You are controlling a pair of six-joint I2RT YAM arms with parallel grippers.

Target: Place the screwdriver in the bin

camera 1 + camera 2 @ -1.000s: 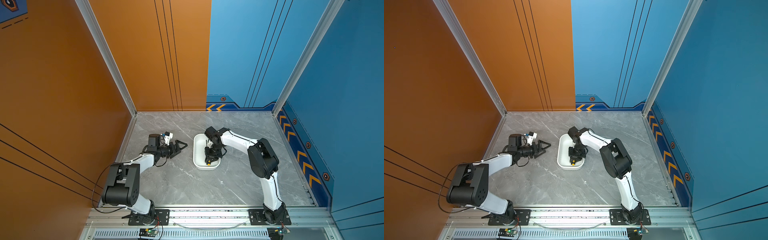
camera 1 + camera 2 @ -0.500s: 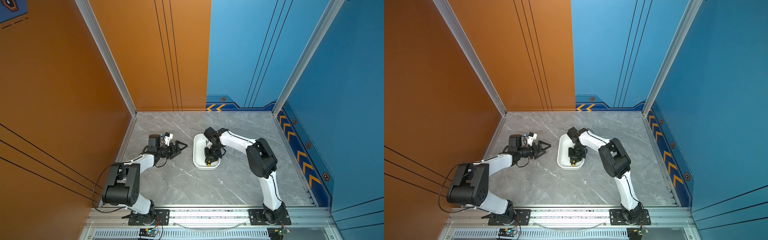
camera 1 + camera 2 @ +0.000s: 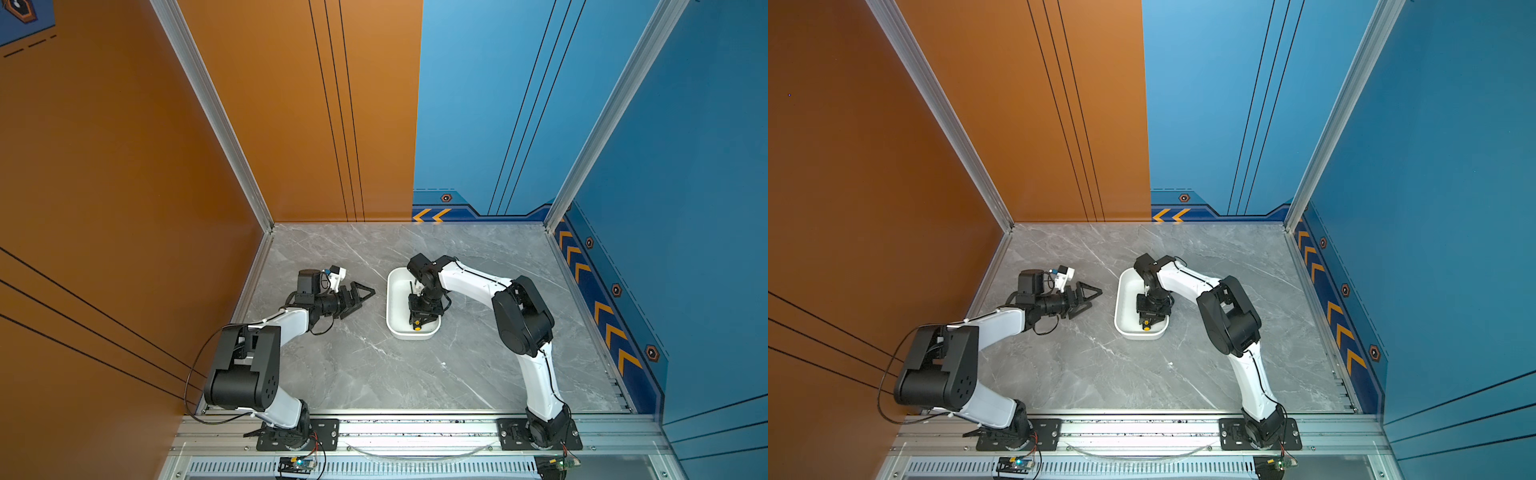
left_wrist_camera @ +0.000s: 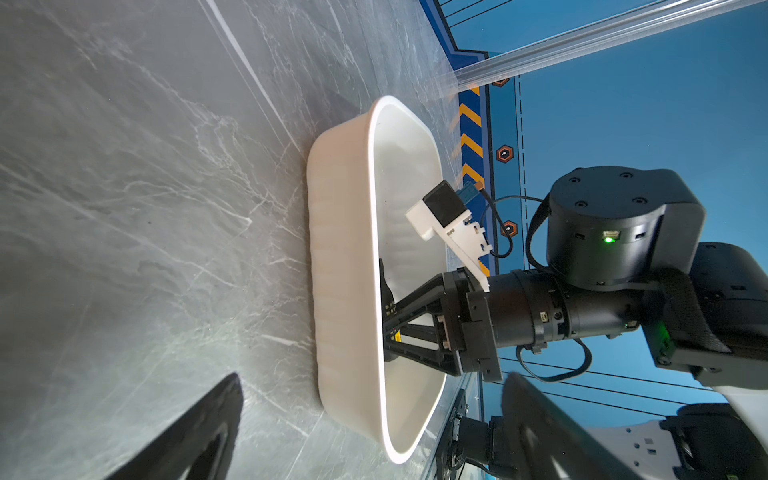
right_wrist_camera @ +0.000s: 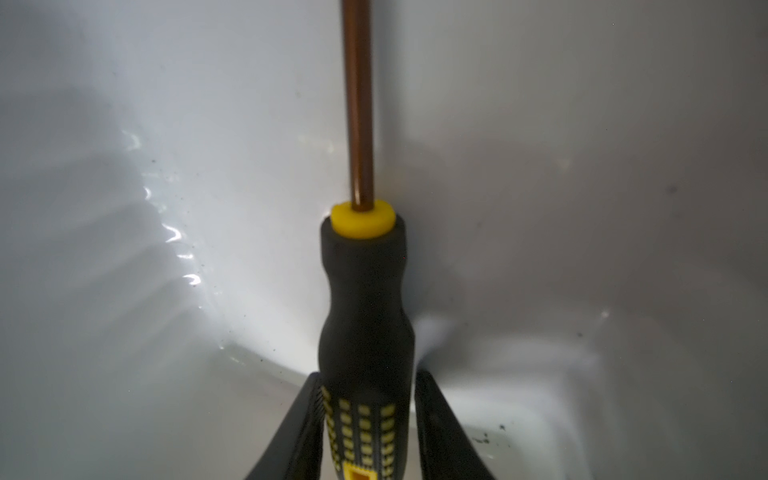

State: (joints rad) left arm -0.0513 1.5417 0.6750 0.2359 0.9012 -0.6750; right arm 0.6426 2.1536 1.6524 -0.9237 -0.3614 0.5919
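Your small slim screwdriver (image 5: 365, 316), black-handled with yellow marks and a yellow collar at the shaft, lies inside the shallow white rectangular plastic bin (image 3: 392, 299), which sits near the middle of the grey marbled tabletop (image 3: 374, 374) in both top views. In the right wrist view the handle runs up the middle of the frame between the two black fingers (image 5: 440, 432) of the right gripper (image 5: 368, 432); a sliver of white shows between the handle and one finger, so you cannot tell whether the claw is clenched on it or already slack. The yellow end cap (image 3: 1146, 327) peeks out under that gripper near the bin's lower wall (towards the bottom of the frame). Your left gripper (image 3: 359, 296) rests left of the bin, apart from it, its fingers spread and holding nothing.
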